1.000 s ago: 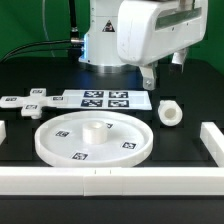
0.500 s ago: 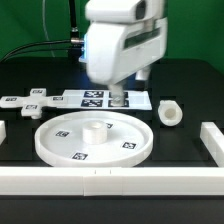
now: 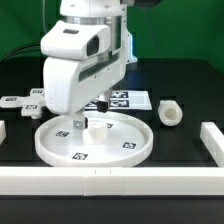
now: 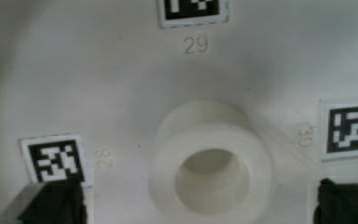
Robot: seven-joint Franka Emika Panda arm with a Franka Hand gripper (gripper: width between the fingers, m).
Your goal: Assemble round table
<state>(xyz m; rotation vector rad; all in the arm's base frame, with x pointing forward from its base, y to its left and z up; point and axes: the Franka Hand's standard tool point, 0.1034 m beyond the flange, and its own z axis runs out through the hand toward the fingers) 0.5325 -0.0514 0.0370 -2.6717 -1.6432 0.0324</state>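
Exterior view: your gripper [image 3: 88,115] hangs over the disc [image 3: 115,132], mid-table; the cylinder [image 3: 170,112] lies apart at the exterior view's right. Descend off-centre and a finger may strike the hub [image 3: 97,126]. Wrist view: fingers [image 4: 55,200] apart, straddling the hub; the disc holds nothing loose.
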